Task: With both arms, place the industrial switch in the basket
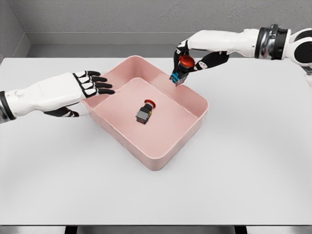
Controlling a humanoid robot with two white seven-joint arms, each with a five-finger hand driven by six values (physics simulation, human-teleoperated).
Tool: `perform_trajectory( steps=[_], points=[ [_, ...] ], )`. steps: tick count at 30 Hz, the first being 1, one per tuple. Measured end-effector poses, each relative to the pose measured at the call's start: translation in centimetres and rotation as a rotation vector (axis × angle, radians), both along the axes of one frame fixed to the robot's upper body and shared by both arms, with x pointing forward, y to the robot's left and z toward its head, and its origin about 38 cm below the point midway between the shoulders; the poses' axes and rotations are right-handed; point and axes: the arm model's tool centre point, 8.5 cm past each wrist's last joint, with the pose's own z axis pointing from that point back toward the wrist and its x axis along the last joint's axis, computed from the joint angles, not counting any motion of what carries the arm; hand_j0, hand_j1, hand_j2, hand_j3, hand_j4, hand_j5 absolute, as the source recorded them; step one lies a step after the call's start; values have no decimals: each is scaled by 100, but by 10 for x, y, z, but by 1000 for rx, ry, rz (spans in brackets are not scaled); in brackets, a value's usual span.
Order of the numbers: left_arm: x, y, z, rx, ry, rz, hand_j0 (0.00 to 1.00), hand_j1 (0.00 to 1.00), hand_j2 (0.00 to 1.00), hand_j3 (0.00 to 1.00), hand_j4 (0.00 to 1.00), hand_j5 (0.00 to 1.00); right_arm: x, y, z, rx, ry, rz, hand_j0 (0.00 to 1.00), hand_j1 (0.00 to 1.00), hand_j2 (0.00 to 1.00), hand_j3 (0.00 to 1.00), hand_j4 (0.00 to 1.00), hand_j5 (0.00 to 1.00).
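A red-capped switch (182,68) is pinched in the right hand (187,61), held above the far rim of the pink basket (195,122), long axis tilted, cap up. A second switch (145,112) is already lying on the basket floor. Release point is judged just inboard, below the hand. The left hand (90,84) is held flat at the near-left rim, fingers extended, nothing gripped.

A pink rectangular plastic basket (192,121) on the white table (253,161) holds one grey red-buttoned industrial switch (145,112). The right hand (187,62) grips a second red-buttoned switch (181,69) above the basket's far rim, while the left hand (90,84) reaches flat to its left edge.
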Motion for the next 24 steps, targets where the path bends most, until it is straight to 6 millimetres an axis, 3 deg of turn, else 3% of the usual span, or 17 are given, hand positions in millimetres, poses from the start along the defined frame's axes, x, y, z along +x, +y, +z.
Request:
perform_trajectory(
  steps=[6, 11, 16, 17, 18, 20, 24],
  points=[
    [-2, 7, 1, 20, 4, 9, 100, 100, 100, 100, 100, 100, -11, 24, 0, 12, 17, 55, 49, 49, 49, 49, 49, 49],
    [-2, 7, 1, 29, 3, 9, 100, 100, 100, 100, 100, 100, -20, 51, -11, 14, 55, 115, 49, 49, 49, 49, 49, 49],
    [-3, 5, -5, 40, 14, 2, 100, 100, 100, 100, 100, 100, -15, 62, -17, 11, 79, 112, 49, 49, 49, 49, 49, 49],
    [-3, 5, -5, 40, 15, 1, 100, 100, 100, 100, 100, 100, -12, 64, -15, 8, 77, 107, 59, 59, 59, 59, 59, 59],
    [-3, 5, -5, 41, 16, 1, 100, 100, 100, 100, 100, 100, -10, 65, -17, 5, 81, 99, 96, 96, 96, 96, 96, 96],
    [-3, 5, -6, 44, 16, 1, 100, 100, 100, 100, 100, 100, 0, 68, -10, 2, 73, 78, 100, 100, 100, 100, 100, 100],
    [-3, 4, -7, 54, 12, 1, 100, 100, 100, 100, 100, 100, 5, 75, -18, -2, 93, 68, 100, 100, 100, 100, 100, 100]
  ],
)
